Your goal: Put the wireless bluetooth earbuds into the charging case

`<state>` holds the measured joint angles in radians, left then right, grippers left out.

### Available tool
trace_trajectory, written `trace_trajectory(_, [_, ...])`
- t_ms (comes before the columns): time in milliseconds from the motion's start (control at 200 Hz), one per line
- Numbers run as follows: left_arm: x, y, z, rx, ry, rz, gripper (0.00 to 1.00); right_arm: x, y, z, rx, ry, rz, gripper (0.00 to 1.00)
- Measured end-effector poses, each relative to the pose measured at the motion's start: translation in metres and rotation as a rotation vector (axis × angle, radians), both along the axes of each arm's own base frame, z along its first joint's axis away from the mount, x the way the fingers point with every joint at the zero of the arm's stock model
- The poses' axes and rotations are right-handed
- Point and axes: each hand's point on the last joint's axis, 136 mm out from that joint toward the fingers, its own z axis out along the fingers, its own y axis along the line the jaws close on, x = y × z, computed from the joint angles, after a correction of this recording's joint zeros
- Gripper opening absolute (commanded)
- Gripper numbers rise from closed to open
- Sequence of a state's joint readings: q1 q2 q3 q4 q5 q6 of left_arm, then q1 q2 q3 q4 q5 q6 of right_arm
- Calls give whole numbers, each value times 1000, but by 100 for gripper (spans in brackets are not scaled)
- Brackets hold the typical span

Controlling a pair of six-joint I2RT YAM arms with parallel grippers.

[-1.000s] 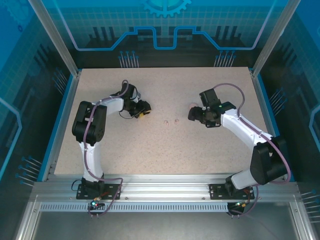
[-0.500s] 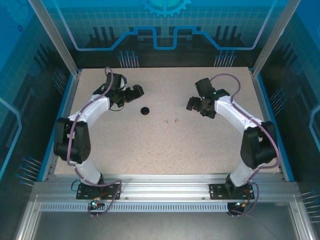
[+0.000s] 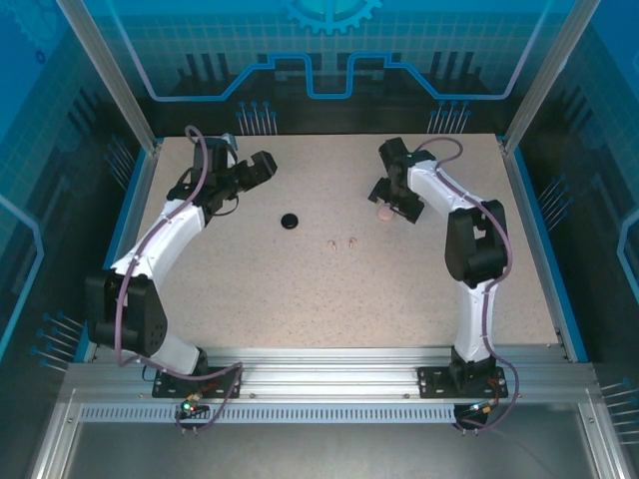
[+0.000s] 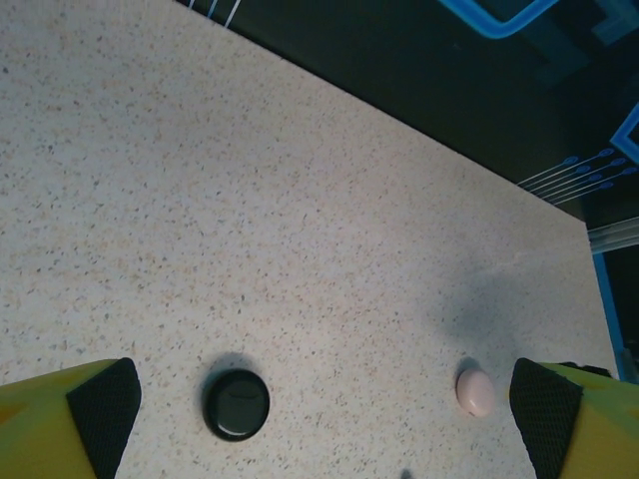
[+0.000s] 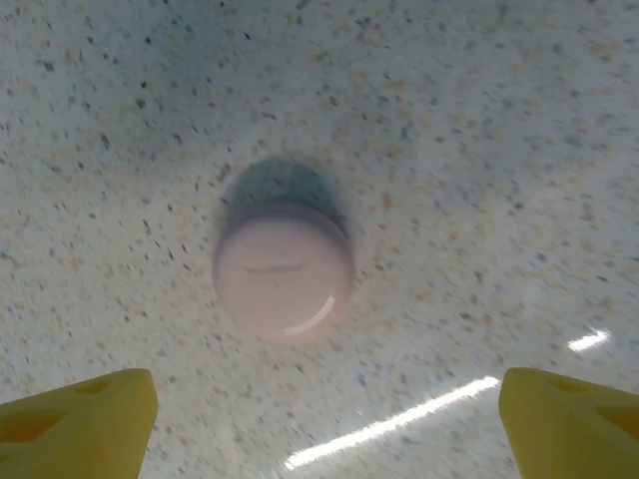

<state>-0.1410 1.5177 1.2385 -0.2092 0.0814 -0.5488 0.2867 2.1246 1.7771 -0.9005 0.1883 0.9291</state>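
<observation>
Both claws hang above the far half of the worktop (image 3: pixel 300 299) with nothing in them. The left claw (image 3: pixel 262 168) stands spread as wide as it goes, its dark pads (image 4: pixel 100 409) at the two edges of its wrist view. The right claw (image 3: pixel 391 198) is also wide apart, right over the pink case (image 3: pixel 384 212).

The black case (image 3: pixel 290 221) sits alone near the middle, lid down. The pink case (image 5: pixel 284 271) rests on the worktop between the right claw's yellow fingertips (image 5: pixel 80 404) but untouched, and its seam looks closed. The two pale pink earbuds (image 3: pixel 341 242) lie loose side by side on the bare worktop, between the two cases and a little nearer the arms, apart from both.

By my reading the pink pair is not yet done: the pink case needs opening, then each bud has to be lifted and seated. Whether the black case holds anything, I cannot tell
</observation>
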Motion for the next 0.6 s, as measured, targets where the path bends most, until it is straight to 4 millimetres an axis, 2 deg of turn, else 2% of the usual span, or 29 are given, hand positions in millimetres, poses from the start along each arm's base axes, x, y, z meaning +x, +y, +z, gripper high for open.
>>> trace_trajectory(225, [2,8,20,-31,-72,26,99,26,10,-18,-4,32,34,88])
trace_trajectory(425, [4,10,30,-39,-107,38,99,21,8,-38,-26,93,59,87])
trace_trajectory(595, [1,14,30,-32,-124,56,99,17,8,-51,-36,127,70,85])
